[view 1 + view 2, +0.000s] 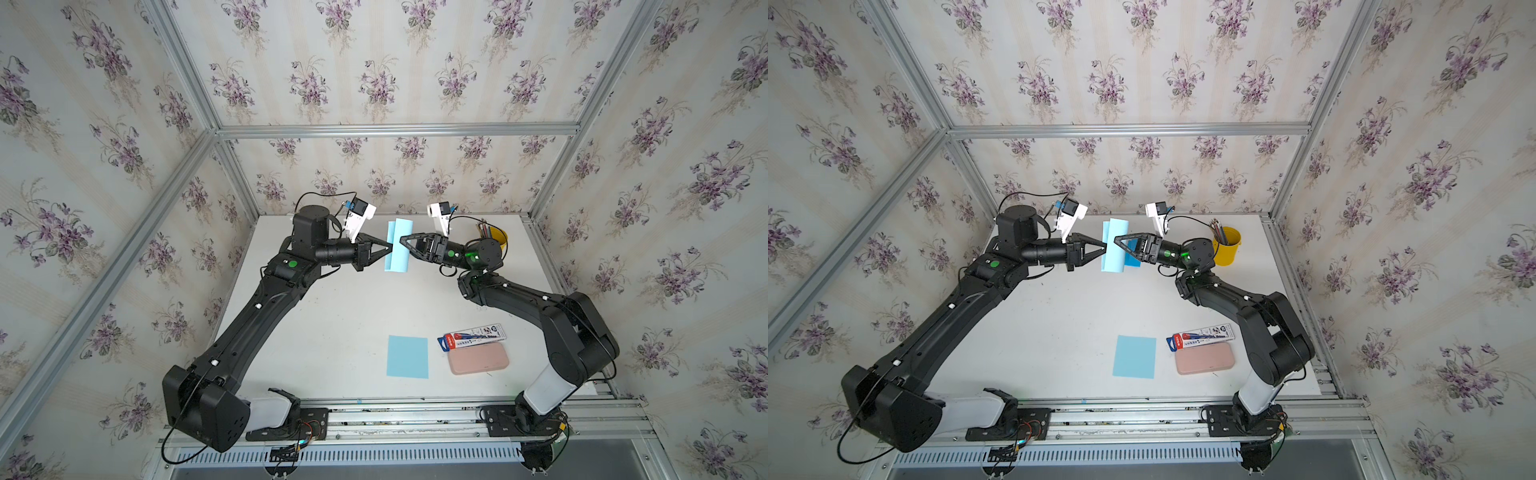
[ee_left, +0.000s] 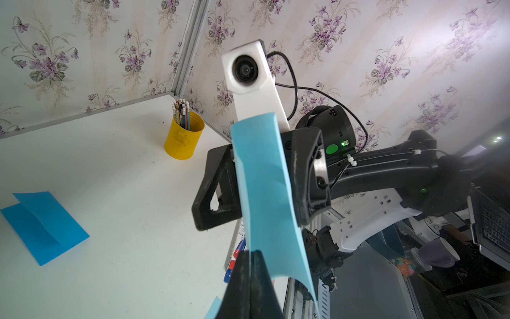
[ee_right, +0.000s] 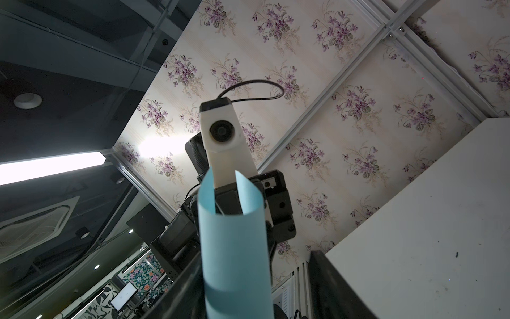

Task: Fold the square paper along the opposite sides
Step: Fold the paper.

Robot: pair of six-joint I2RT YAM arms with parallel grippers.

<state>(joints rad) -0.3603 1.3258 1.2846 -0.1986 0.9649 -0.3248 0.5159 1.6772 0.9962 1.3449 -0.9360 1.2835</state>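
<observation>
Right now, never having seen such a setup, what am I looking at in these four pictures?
A two-armed black robot with pincer hands. Two pictures look down from above, nearly alike; two come from cameras on the arms' wrists. The left gripper is shut on a curled light blue paper, held in the air. The right gripper has its jaws open around it. On the white table lie a flat blue sheet, a creased blue sheet, a pen pack, a pink case and a yellow cup of pencils.
</observation>
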